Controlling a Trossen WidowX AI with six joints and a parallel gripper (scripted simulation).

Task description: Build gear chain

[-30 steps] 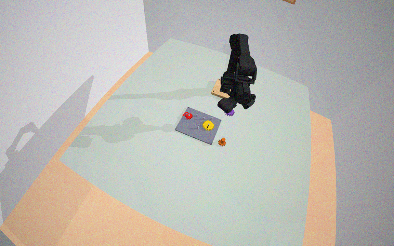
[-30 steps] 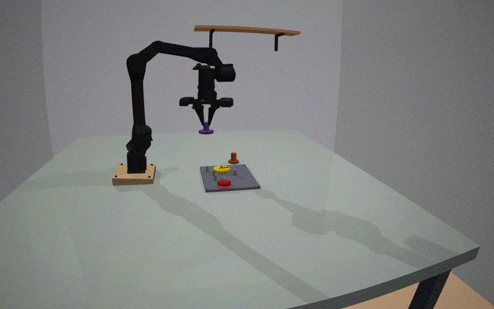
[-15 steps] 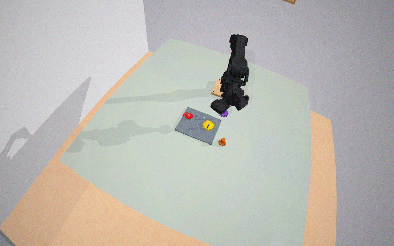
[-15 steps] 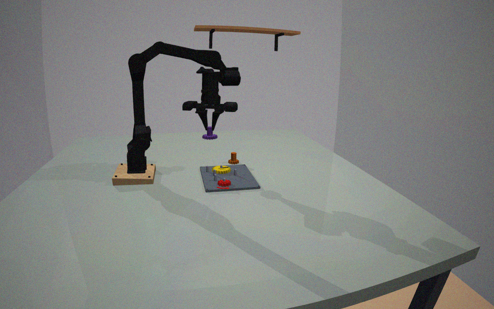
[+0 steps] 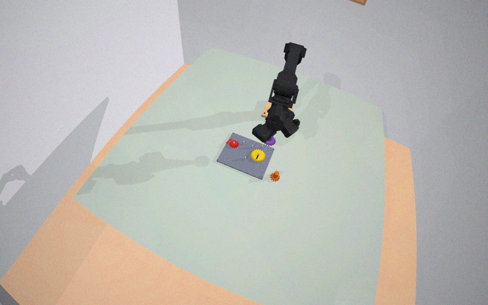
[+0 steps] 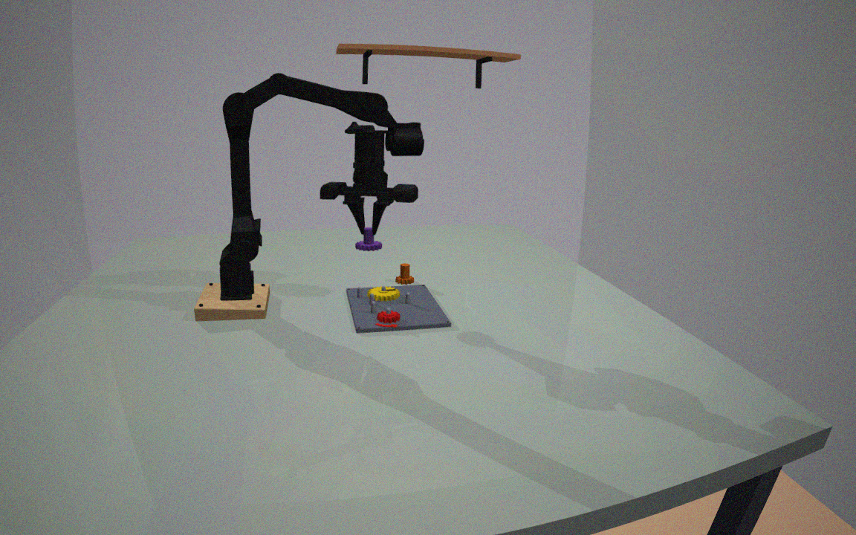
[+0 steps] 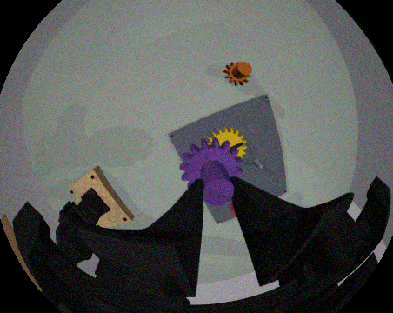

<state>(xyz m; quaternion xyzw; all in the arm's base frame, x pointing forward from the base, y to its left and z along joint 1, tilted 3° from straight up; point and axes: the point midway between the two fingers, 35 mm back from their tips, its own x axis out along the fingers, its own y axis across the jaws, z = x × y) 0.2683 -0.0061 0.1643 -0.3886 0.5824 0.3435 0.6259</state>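
Observation:
My gripper (image 6: 368,232) (image 7: 216,183) is shut on the post of the purple gear (image 5: 270,141) (image 6: 368,245) (image 7: 205,163) and holds it level, high above the table. The grey board (image 5: 238,167) (image 6: 421,319) (image 7: 266,117) lies below. The red gear (image 5: 233,144) (image 6: 388,317) sits at one end of it, beside the red arrow. The yellow gear (image 5: 258,155) (image 6: 383,293) (image 7: 229,138) with a black stripe sits near the other end. Several bare pegs stand on the board. The purple gear and fingers hide part of the board in the wrist view.
A loose orange gear (image 5: 274,176) (image 6: 404,273) (image 7: 236,74) stands upright on the table just off the board's edge near the yellow gear. The arm's wooden base (image 6: 231,305) (image 7: 114,200) is beside the board. A wooden shelf (image 6: 428,51) is on the back wall.

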